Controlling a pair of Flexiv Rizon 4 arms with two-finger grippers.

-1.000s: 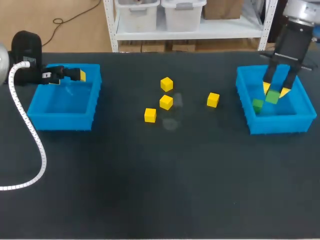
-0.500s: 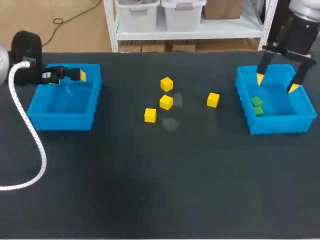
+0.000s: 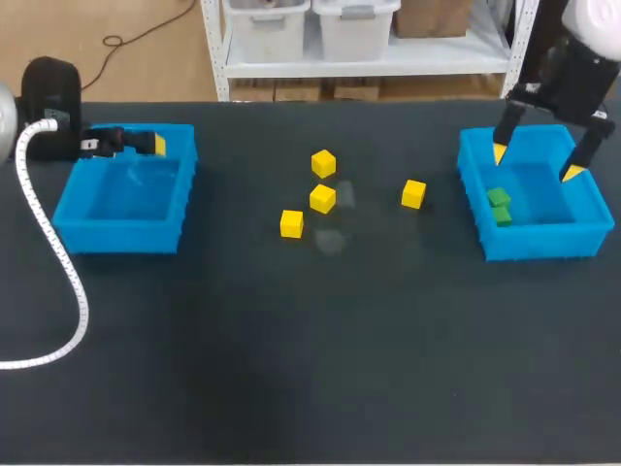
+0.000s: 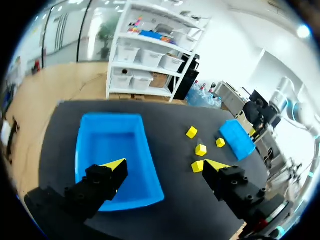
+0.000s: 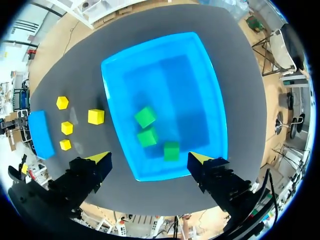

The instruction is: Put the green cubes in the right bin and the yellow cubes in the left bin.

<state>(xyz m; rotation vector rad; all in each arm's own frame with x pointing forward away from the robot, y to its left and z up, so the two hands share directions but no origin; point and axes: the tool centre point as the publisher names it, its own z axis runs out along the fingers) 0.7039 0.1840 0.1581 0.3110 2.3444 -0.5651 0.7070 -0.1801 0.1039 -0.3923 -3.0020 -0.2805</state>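
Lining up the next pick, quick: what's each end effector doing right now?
Left end effector: open, holding nothing.
Right end effector: open, holding nothing, above the right bin.

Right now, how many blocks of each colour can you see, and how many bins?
Yellow cubes: 4
Green cubes: 3
Blue bins: 2
Total: 9
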